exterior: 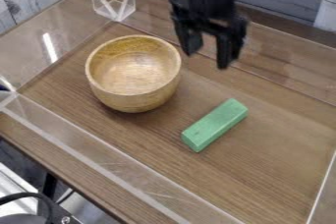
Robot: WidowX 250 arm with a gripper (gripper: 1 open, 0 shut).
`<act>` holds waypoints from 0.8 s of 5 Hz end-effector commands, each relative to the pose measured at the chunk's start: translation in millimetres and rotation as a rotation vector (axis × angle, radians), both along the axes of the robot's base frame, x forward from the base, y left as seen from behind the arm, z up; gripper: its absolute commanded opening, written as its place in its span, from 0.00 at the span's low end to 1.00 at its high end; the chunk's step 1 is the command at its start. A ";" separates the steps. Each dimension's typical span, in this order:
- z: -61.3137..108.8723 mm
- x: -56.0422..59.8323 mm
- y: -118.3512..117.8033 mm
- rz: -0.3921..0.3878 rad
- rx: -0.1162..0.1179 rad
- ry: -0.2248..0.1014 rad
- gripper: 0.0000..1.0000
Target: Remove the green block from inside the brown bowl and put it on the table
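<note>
The green block (214, 125) lies flat on the table (276, 140), to the right of and a little nearer than the brown bowl (133, 71). Nothing lies inside the bowl. My gripper (209, 49) hangs well above the tabletop, up and behind the block and just right of the bowl's rim. Its two dark fingers point down, spread apart, with nothing between them.
Clear acrylic walls (53, 130) ring the table's edges. A small clear triangular stand (114, 2) sits at the back left corner.
</note>
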State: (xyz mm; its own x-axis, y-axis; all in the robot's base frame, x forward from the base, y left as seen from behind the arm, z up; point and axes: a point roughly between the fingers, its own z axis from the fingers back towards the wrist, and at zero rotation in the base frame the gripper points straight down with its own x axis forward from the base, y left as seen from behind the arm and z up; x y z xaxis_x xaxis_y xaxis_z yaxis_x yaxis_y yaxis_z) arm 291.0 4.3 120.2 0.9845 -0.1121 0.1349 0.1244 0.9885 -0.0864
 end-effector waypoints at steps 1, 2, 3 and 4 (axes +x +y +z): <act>23.0 -4.1 8.4 -0.014 0.019 -0.058 1.00; 15.9 -14.5 4.3 -0.023 0.021 -0.028 1.00; 6.7 -15.1 -2.4 -0.023 0.026 -0.014 1.00; 1.1 -6.6 -0.1 0.024 0.035 -0.015 1.00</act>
State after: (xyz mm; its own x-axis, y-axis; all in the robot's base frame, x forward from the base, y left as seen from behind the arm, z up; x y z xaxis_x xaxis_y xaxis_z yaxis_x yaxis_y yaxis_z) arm 276.3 4.1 107.3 0.9916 -0.0899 0.0930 0.0959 0.9934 -0.0625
